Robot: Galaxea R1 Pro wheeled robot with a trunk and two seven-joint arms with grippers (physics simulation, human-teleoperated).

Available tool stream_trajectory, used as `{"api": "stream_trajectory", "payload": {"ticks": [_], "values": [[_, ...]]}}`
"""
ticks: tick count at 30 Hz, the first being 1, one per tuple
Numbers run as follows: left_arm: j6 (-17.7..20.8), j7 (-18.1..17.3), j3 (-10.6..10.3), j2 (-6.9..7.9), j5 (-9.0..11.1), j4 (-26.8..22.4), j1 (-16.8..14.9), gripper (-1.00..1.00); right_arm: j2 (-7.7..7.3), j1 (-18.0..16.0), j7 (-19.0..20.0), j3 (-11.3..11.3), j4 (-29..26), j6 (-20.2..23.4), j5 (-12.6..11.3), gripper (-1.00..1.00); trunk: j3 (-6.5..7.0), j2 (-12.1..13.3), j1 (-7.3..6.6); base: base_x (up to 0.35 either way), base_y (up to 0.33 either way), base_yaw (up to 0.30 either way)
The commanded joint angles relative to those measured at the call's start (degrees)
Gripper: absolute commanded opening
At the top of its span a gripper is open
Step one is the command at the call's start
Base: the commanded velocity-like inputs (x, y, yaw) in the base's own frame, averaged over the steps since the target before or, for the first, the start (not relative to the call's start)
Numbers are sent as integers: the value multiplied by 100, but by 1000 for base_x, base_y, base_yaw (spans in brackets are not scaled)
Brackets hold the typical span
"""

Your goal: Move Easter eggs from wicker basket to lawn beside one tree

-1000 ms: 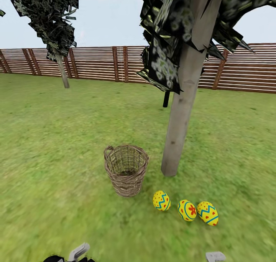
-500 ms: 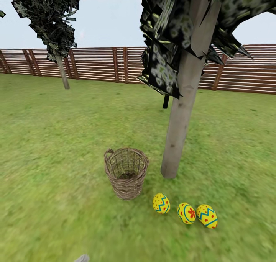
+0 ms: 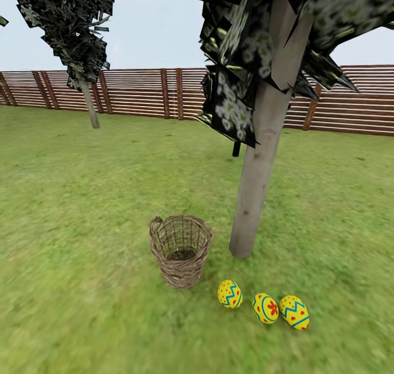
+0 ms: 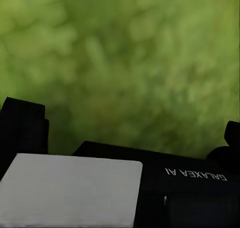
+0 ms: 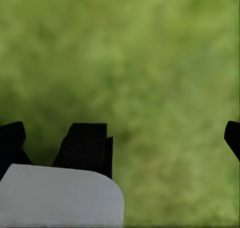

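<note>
Three yellow Easter eggs lie in a row on the lawn: one with a blue zigzag, one with a red flower, and a third. They rest just in front of the thick pale trunk of the tree. The wicker basket stands upright left of the trunk, and no egg shows inside it. In the wrist views my left gripper and right gripper hang over blurred grass, fingers apart with nothing between them.
A brown slat fence closes the garden at the back. A slimmer-trunked tree stands far left near the fence, and a thin black trunk shows behind the near tree. Low dark foliage hangs beside the trunk.
The head view has shifted slightly, so basket, eggs and tree sit a little lower. The gripper parts seen at the bottom edge of the earlier head frames have dropped out of sight.
</note>
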Motion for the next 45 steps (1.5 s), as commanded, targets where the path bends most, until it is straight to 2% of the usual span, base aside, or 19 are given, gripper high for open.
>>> {"api": "stream_trajectory", "payload": {"ticks": [1,3,10,35,39,41,45], "values": [[28,-10,7,-1,61,12,28,100,-3,11,13,-49,16,11,50,100,14,39,-23,0,0,0],[27,-10,7,-5,57,12,55,100,-3,19,15,-48,20,11,50,100,50,120,-67,0,0,0],[27,-10,7,-26,60,12,121,100,-2,24,20,-48,29,31,42,100,39,120,-67,0,0,0],[22,-7,9,-15,69,12,202,100,-3,63,21,-50,31,35,29,100,-189,120,-67,0,0,0],[-117,-9,14,-17,71,12,294,100,-3,67,21,-49,29,18,30,100,-220,120,-67,0,0,0],[-162,-10,15,-3,75,16,317,100,-3,67,21,-48,29,10,33,100,-225,120,-67,0,0,0],[-189,-10,13,16,71,21,338,100,-7,68,17,-54,31,4,36,100,-155,280,-155,0,0,0]]}}
